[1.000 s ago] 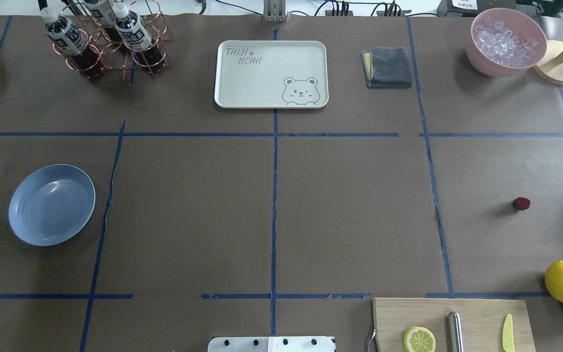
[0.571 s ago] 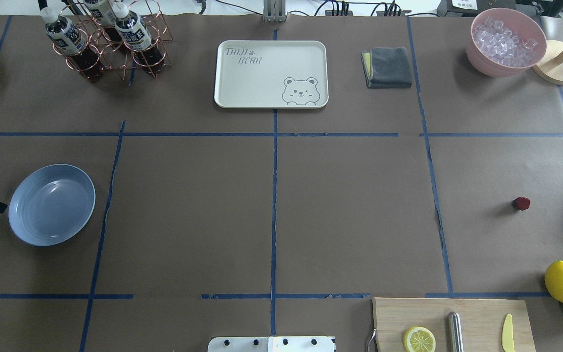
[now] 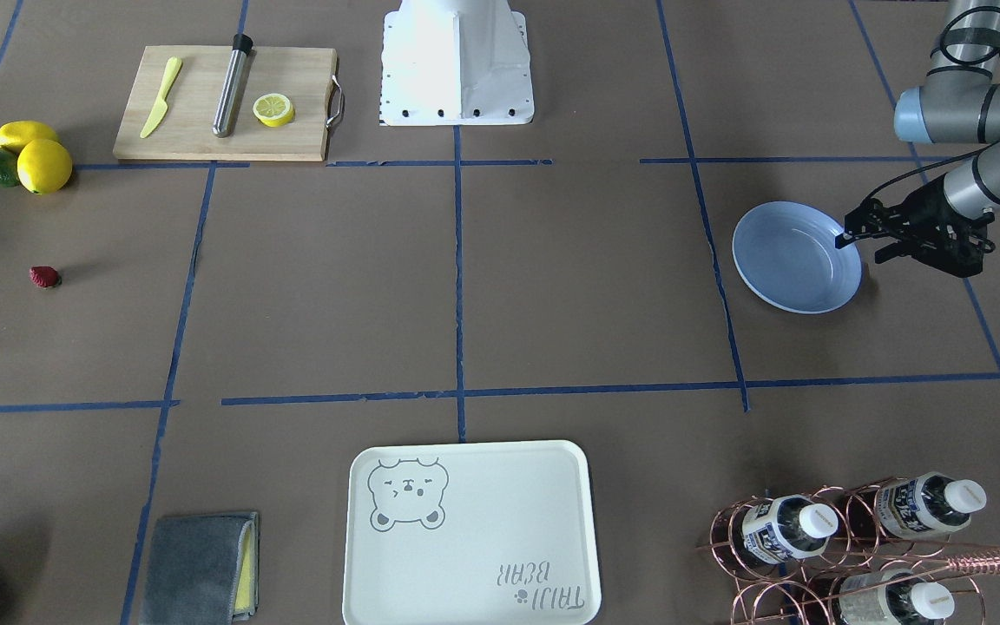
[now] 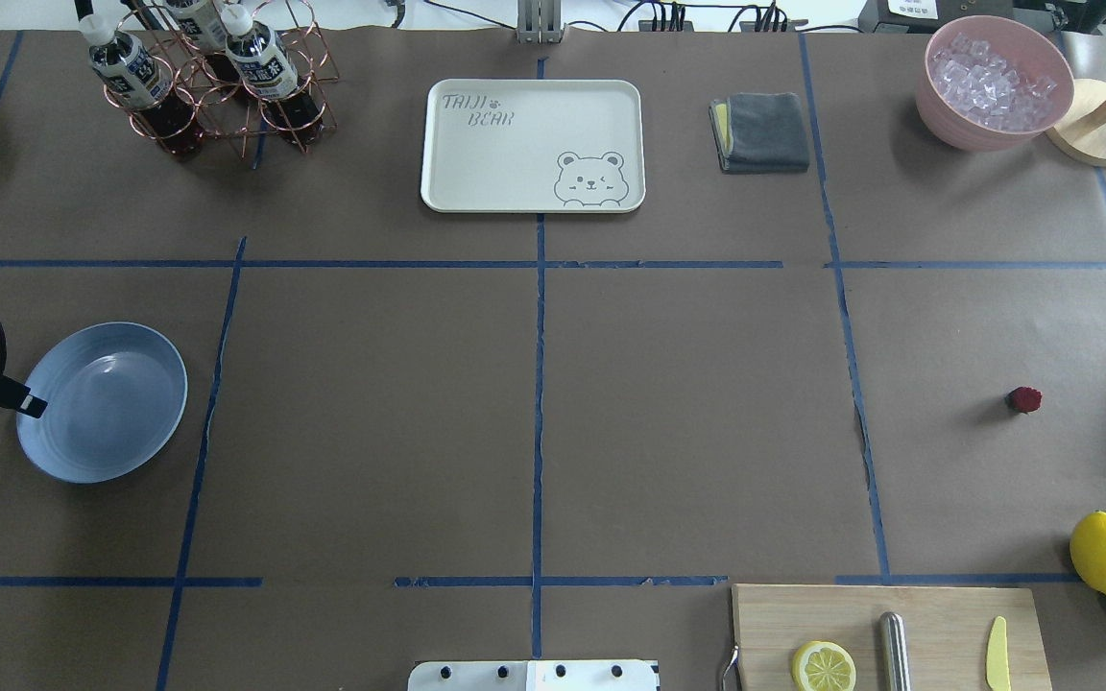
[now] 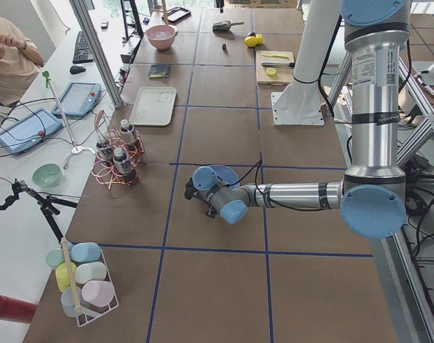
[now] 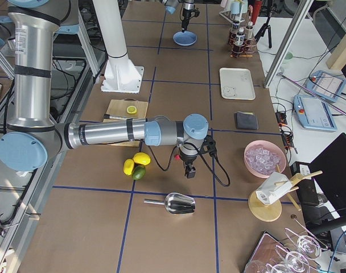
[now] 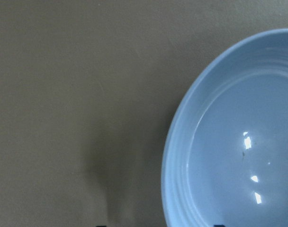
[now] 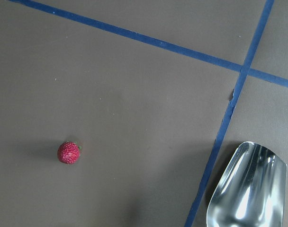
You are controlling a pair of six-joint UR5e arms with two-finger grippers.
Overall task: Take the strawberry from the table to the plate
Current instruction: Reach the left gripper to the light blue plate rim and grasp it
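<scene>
Red, bumpy strawberry [image 4: 1024,399] lies on the table [image 4: 687,413], well apart from the plate [image 4: 121,403]; likely light and soft, so pinch gently across its middle. Left gripper [image 3: 863,246], fingers spread, hovers at the plate's rim; right gripper [image 6: 188,170]: open above the table

The right tool [image 6: 188,171] has its jaws wide open.

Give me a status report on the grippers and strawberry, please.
Left gripper over plate rim, fingers apart, empty. Right gripper above table, open. Strawberry on table, untouched. Metal scoop nearby, apart.
</scene>
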